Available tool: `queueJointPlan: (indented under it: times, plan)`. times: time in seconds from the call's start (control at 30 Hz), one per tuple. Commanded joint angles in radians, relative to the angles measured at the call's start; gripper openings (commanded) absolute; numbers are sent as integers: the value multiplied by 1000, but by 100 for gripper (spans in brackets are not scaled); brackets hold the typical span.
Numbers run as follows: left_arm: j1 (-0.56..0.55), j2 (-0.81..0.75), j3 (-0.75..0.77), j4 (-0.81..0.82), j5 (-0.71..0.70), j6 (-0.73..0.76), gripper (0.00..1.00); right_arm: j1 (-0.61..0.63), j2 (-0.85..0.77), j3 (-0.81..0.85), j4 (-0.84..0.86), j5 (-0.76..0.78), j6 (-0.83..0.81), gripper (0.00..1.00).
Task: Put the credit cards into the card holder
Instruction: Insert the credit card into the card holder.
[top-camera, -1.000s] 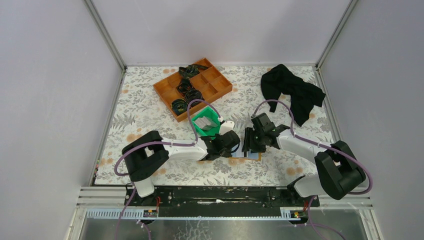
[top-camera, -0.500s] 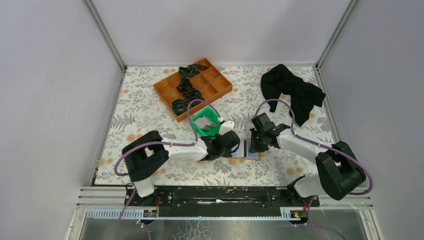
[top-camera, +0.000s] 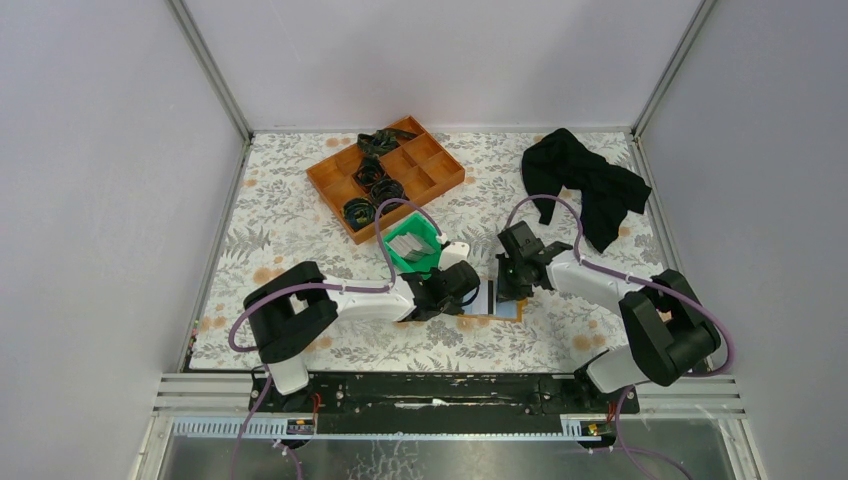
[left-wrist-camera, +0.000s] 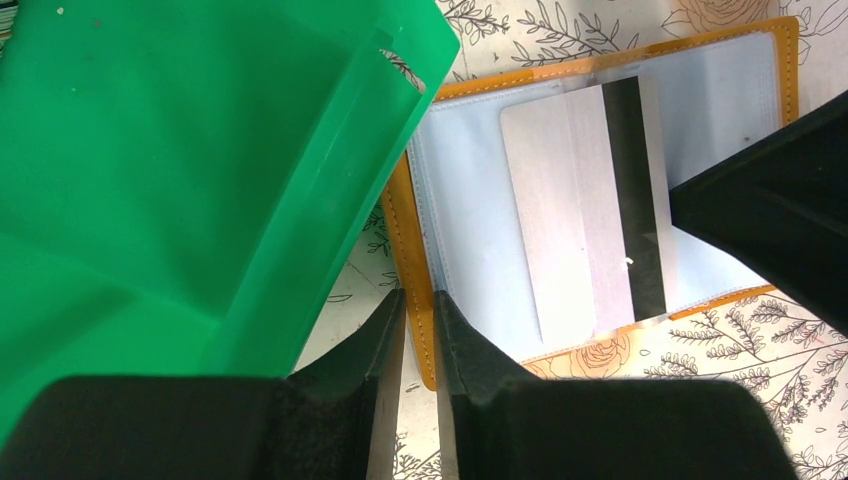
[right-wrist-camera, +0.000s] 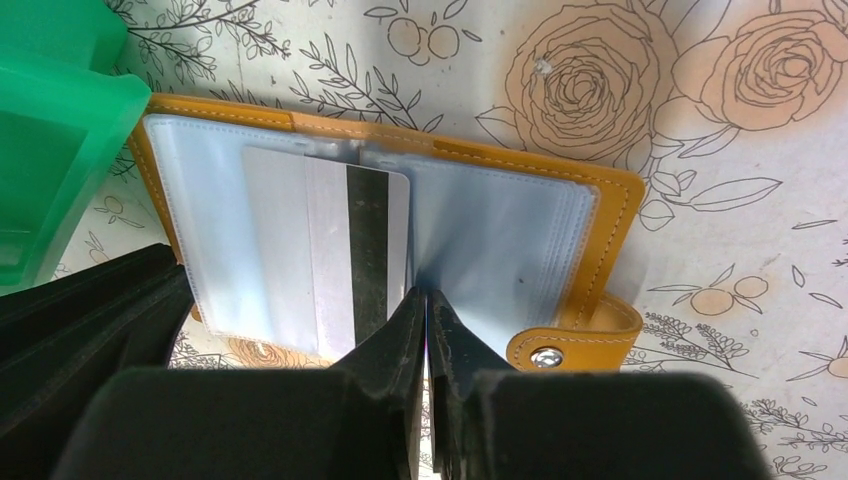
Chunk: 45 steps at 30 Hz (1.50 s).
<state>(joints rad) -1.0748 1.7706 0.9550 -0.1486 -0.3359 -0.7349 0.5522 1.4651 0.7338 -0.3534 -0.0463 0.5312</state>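
Observation:
The orange card holder (right-wrist-camera: 612, 232) lies open on the flowered cloth, its snap tab (right-wrist-camera: 575, 345) to the right. One whitish-grey credit card (right-wrist-camera: 322, 250) with a black stripe lies in its left clear sleeve. My right gripper (right-wrist-camera: 427, 297) is shut, its tips pinching a raised clear sleeve page beside the card's edge. My left gripper (left-wrist-camera: 420, 300) is shut on the holder's orange edge (left-wrist-camera: 405, 230), next to the green bin (left-wrist-camera: 200, 180). In the top view both grippers meet over the holder (top-camera: 508, 312), and more cards (top-camera: 405, 243) stand in the bin.
An orange compartment tray (top-camera: 385, 175) holding black coiled items sits behind the green bin (top-camera: 425, 262). A black cloth (top-camera: 585, 185) lies at the back right. Grey walls close in the table on three sides.
The right gripper's jaws have gone from half open to shut, and its wrist has shifted slightly back, so the striped card now shows. The left arm has not moved.

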Motion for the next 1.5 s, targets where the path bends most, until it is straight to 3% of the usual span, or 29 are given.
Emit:
queueJointPlan:
  times: [0.0, 0.87, 1.13, 1.47]
  plan:
    - [-2, 45, -40, -21, 42, 25, 21, 16, 23, 32, 14, -9, -5, 9]
    - [-3, 42, -43, -12, 52, 31, 21, 126, 131, 138, -1, 17, 33, 9]
    - [-3, -26, -17, -110, -32, 6, 27, 126, 75, 138, -49, 83, 18, 21]
    - [-3, -105, 41, -223, -115, -10, 33, 126, 38, 154, -62, 89, -1, 24]
